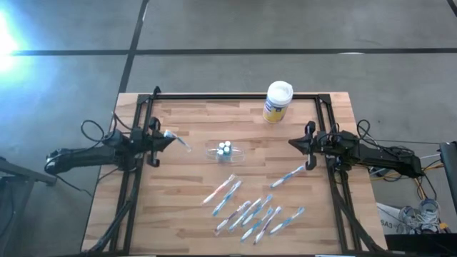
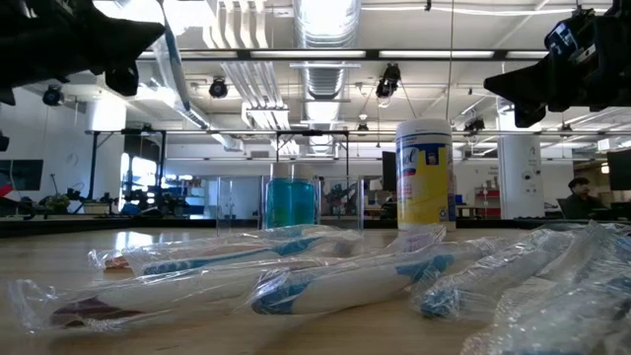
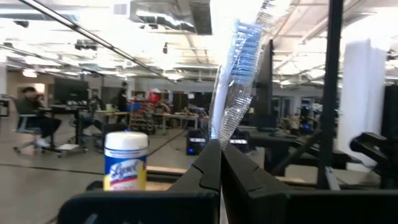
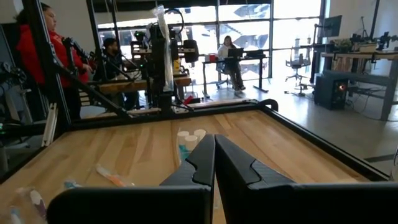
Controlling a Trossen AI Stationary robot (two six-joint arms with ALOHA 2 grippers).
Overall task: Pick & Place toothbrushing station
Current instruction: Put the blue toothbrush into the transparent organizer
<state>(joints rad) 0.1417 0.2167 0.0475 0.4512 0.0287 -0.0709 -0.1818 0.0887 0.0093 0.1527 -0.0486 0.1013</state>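
Bright ceiling lights, window glare, blurred foreground

Near the lower edge of the high view: the nearest wrapped toothbrushes [image 1: 263, 223], ends in sight. Close up in the low view, colours easily told apart. Clear holder [image 1: 225, 151] too small from above to count its white-capped teal tubes [image 1: 224, 147]; seemingly three or four. Half hidden in the right wrist view behind the right gripper [image 4: 213, 146]. Only the upper part of the canister [image 3: 125, 160] visible in the left wrist view, base hidden by the left gripper [image 3: 219, 152]. Brush handle in the left gripper hidden inside crinkled wrap [image 3: 239, 74], top cut by the frame.
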